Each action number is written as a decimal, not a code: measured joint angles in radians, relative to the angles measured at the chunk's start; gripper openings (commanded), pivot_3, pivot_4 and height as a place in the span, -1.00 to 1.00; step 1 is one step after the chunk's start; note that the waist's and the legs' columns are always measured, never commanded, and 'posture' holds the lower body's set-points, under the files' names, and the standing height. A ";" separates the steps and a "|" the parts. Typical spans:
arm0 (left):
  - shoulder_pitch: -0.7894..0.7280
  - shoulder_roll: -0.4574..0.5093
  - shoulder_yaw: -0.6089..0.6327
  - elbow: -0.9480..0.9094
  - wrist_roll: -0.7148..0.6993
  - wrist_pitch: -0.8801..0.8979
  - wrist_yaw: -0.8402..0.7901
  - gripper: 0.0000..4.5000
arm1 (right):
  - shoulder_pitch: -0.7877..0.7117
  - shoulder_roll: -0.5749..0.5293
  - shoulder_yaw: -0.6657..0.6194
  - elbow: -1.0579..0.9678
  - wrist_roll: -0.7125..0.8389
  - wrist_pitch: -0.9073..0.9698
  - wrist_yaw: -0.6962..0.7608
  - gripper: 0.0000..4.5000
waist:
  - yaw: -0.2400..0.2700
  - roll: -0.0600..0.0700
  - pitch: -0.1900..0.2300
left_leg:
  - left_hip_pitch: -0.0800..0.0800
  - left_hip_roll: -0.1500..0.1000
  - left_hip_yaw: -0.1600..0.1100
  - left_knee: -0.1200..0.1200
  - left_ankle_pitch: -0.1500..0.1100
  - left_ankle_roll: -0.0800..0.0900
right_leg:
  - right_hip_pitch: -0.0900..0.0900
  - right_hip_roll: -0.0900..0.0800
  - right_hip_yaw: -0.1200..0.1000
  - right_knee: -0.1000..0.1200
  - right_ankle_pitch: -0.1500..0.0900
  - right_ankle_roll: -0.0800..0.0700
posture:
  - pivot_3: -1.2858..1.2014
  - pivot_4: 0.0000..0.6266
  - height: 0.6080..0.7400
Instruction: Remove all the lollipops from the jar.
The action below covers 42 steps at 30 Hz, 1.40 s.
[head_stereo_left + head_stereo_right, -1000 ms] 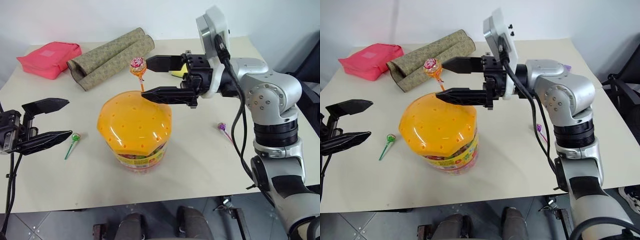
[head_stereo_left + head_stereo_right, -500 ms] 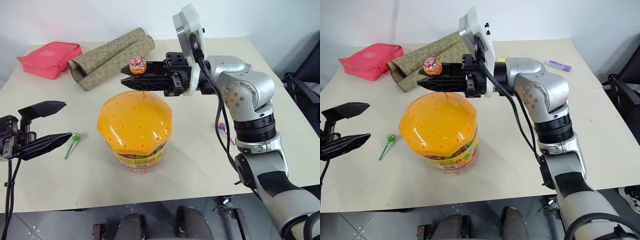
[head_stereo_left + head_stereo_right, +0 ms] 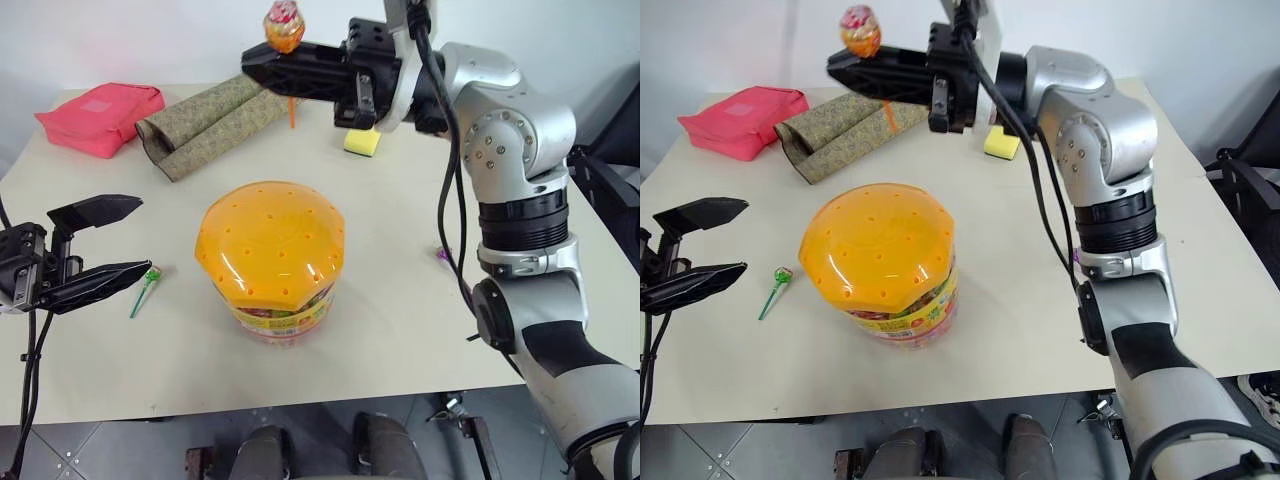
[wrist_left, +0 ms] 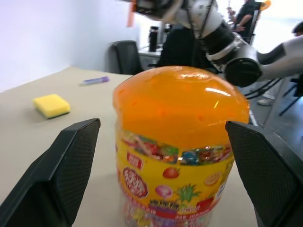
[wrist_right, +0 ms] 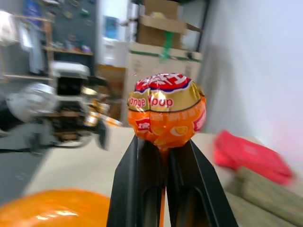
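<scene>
High above the jar (image 3: 270, 255), right claw (image 3: 262, 68) clenched on an orange-stick lollipop (image 3: 284, 25); left claw (image 3: 112, 240) spread wide beside the jar.

I see the jar (image 3: 270, 257) standing upright mid-table, a clear tub with a domed orange lid dotted with holes and a yellow label band. One lollipop (image 3: 283, 25), orange stick, wrapper red and orange, is up above the table, clear of the lid. A green-stick lollipop (image 3: 148, 281) lies flat left of the jar; a purple-stick one (image 3: 443, 254) lies to its right.
</scene>
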<state>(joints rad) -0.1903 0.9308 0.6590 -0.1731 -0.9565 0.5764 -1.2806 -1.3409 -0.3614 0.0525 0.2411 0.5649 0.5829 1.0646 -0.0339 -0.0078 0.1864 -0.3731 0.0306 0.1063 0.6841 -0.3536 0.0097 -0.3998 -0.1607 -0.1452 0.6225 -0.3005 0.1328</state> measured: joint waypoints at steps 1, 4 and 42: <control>-0.003 0.005 -0.007 0.005 0.000 0.000 -0.005 1.00 | 0.001 -0.029 -0.002 0.002 -0.010 0.006 -0.003 -0.98 | 0.001 0.000 0.000 | 0.000 0.000 0.000 0.000 0.000 0.000 | 0.000 0.000 0.000 0.000 0.000 0.000 | 0.03 -0.52 1.00; -0.007 0.013 -0.013 0.029 0.002 0.000 -0.021 1.00 | 0.017 -0.150 -0.022 -0.015 -0.034 0.057 -0.019 -0.98 | 0.003 0.000 0.000 | -0.001 0.000 0.000 -0.001 0.000 0.000 | -0.002 0.000 0.000 0.000 0.000 0.000 | 0.03 -0.52 1.00; 0.231 0.100 0.058 0.107 0.216 0.053 0.113 1.00 | 0.841 -0.575 -0.211 0.039 -0.191 0.287 -0.269 0.54 | 0.006 0.001 0.001 | 0.000 0.001 0.014 -0.001 0.000 0.000 | -0.010 0.000 0.012 0.003 0.000 0.000 | 0.03 -0.52 1.00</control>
<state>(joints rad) 0.0409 1.0305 0.7169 -0.0663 -0.7402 0.6299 -1.1677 -0.4999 -0.9368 -0.1580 0.2802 0.3738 0.8698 0.7956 -0.0279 -0.0067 0.1872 -0.3728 0.0319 0.1205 0.6826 -0.3541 0.0100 -0.4098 -0.1603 -0.1328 0.6251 -0.3003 0.1332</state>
